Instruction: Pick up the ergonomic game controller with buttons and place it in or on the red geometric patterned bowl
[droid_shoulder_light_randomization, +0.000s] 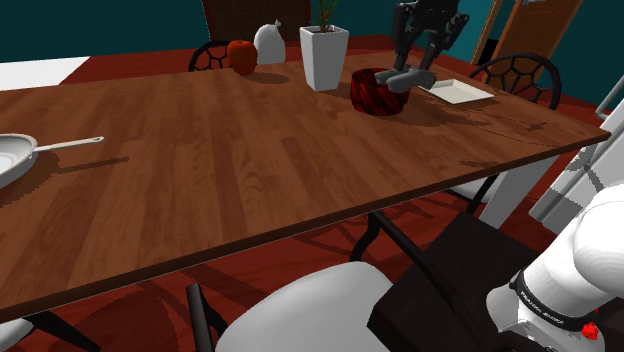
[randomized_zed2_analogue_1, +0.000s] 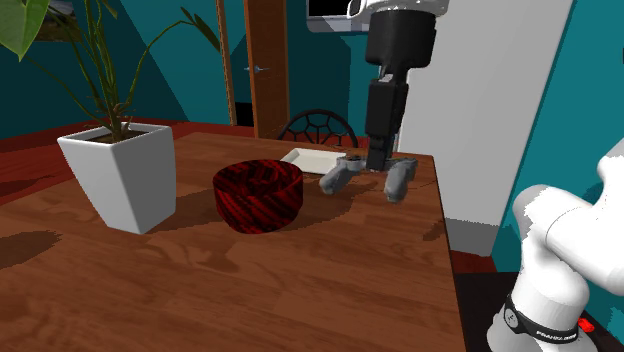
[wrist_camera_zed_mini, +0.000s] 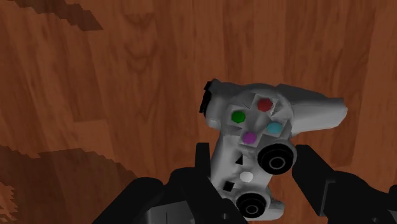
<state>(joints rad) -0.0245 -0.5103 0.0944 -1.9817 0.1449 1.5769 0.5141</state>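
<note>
grey game controller (randomized_zed2_analogue_1: 338, 178): clamped in black gripper (randomized_zed2_analogue_1: 378, 165), lifted off wooden table (randomized_zed2_analogue_1: 300, 285), just beside rim of red patterned bowl (randomized_zed2_analogue_1: 260, 208) (bare wood beside bowl).

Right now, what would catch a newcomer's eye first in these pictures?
A grey game controller with coloured buttons, clasped in the black end effector and hanging just above the wooden table. Close beside it sits a dark red patterned bowl, and a white planter stands further along, toward the second exterior view's left.
</note>
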